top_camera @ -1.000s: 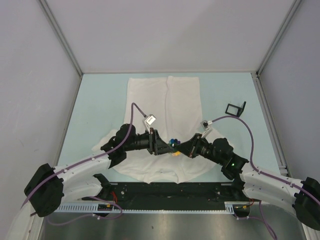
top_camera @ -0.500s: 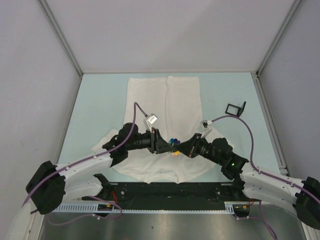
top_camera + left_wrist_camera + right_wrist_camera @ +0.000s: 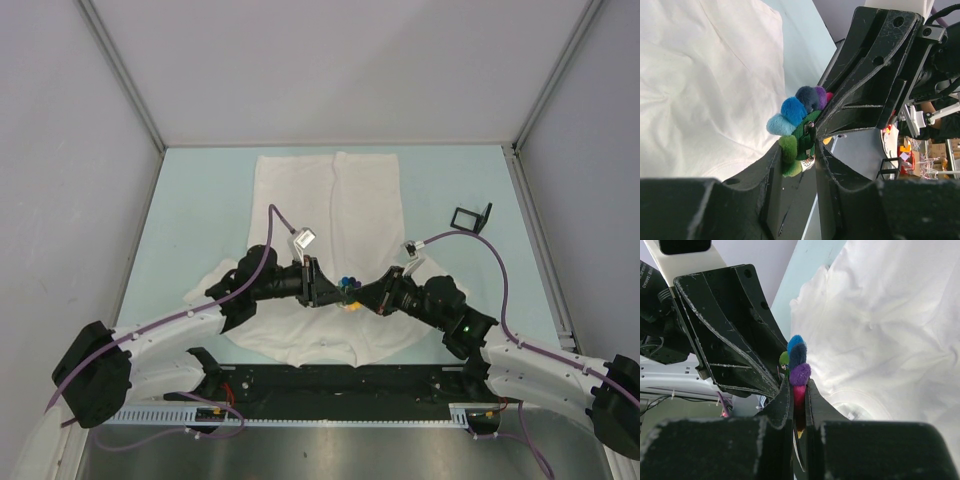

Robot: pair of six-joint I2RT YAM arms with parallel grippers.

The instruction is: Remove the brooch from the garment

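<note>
The brooch [image 3: 347, 289], a small fuzzy flower with blue, purple, green and yellow petals, sits between my two grippers over the lower part of the white garment [image 3: 330, 200]. My right gripper [image 3: 362, 295] is shut on its purple and red petals, seen edge-on in the right wrist view [image 3: 799, 365] between the fingertips [image 3: 798, 385]. My left gripper [image 3: 332, 290] comes from the opposite side. Its tips [image 3: 799, 150] close on the green petals and green backing [image 3: 795, 112]. The cloth [image 3: 700, 90] [image 3: 890, 330] lies behind the brooch. I cannot tell whether the pin is still in it.
A small black frame-like object [image 3: 472, 217] stands on the pale teal table [image 3: 200, 200] at the right. Grey enclosure walls surround the table. A black rail [image 3: 340, 385] runs along the near edge between the arm bases.
The left arm has edged slightly to the right towards the brooch. Both grippers stay together at the brooch; the garment has not visibly moved.
</note>
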